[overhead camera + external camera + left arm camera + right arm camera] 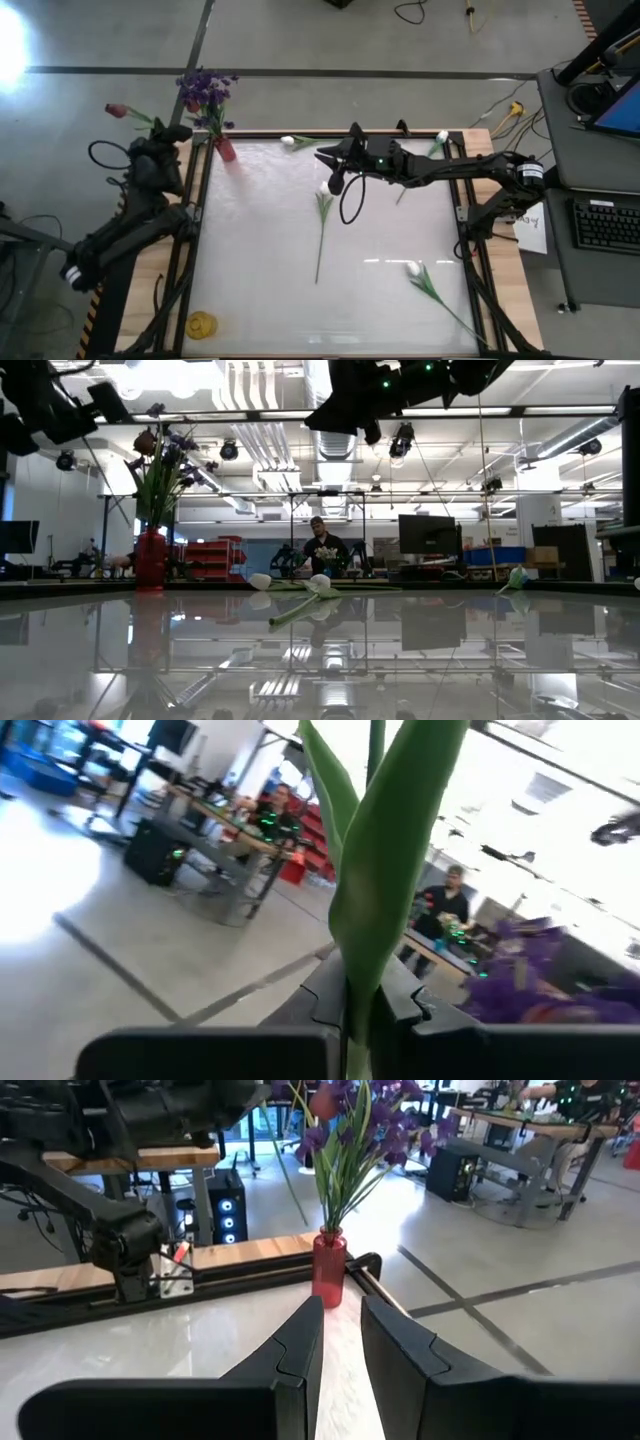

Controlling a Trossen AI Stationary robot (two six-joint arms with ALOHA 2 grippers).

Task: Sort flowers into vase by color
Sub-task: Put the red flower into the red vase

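Note:
My left gripper (pixel 168 131) is off the table's far left corner, shut on a dark red tulip (pixel 118 111). Just right of it, a red vase (pixel 226 150) stands on the table's far left corner and holds purple flowers (pixel 205 92). Several white tulips lie flat on the table (pixel 288 141) (pixel 322 225) (pixel 420 275) (pixel 440 138). My right gripper (pixel 326 162) hangs high over the table's far middle. It points level toward the vase (pixel 328 1268), its fingers (pixel 300 1350) a little apart with nothing between them. My left gripper pinches the red tulip's green stem and leaf (pixel 352 982) between its two fingers, which lie across the stem. The tulip is lifted clear of the table. Its bloom (pixel 147 440) reaches out past the fingers, away from the table.
A small yellow thing (pixel 202 323) lies on the white table top near the front left corner. A loose black cable (pixel 352 205) hangs under my right arm. A desk with a keyboard (pixel 605 222) stands to the right. People sit at benches in the room behind (pixel 322 550).

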